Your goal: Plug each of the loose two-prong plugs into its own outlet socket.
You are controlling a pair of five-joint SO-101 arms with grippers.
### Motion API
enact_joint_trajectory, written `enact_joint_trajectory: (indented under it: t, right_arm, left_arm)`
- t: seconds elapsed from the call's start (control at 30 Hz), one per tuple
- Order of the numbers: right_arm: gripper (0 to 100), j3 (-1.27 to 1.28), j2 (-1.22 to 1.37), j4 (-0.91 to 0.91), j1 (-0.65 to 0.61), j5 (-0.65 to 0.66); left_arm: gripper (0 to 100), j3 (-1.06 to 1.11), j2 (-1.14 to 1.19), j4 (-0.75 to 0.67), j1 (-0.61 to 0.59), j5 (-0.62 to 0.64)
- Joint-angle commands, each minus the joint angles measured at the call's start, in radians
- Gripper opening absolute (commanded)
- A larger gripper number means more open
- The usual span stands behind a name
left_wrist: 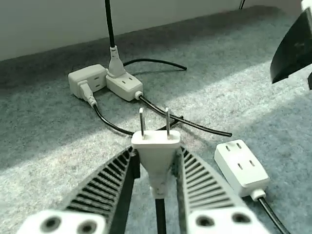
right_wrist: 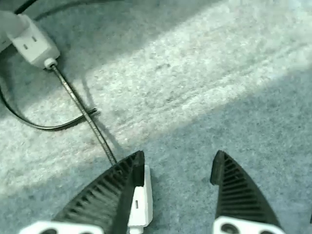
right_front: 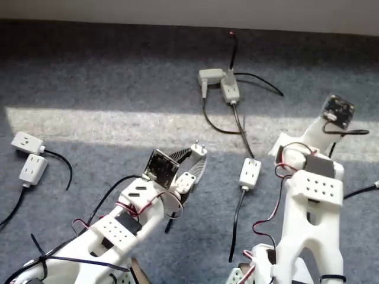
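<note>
A grey carpeted table (right_front: 89, 65) carries two white arms at its near edge. The right gripper (right_wrist: 179, 158) is held wide apart over the carpet, with nothing gripped. The left gripper (left_wrist: 157, 155) is clamped onto a two-prong plug (left_wrist: 155, 141), its prongs aimed toward the far edge. A single outlet socket (right_front: 250, 173) is seen between the grippers. Two sockets (right_front: 29, 158) lie at the left edge, and two more (right_front: 220, 84) lie near the far edge with cords inserted.

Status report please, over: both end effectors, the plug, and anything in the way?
Left end effector shut on two-prong plug, prongs forward. Right end effector open, low over carpet, beside free outlet socket. Black cable lies ahead of plug.
</note>
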Motion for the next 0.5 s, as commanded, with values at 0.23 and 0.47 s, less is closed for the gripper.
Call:
enact_joint_trajectory:
  t: [0.23,0.47]
  right_arm:
    - [22.4,-0.326,-0.016,0.321,-0.186,0.081]
    - [22.4,-0.568,-0.016,0.576,-0.240,0.175]
  left_arm:
    - [1,-0.004,-0.019,-0.166,0.030,0.002]
    - [1,-0.012,-0.018,-0.158,0.090,0.002]
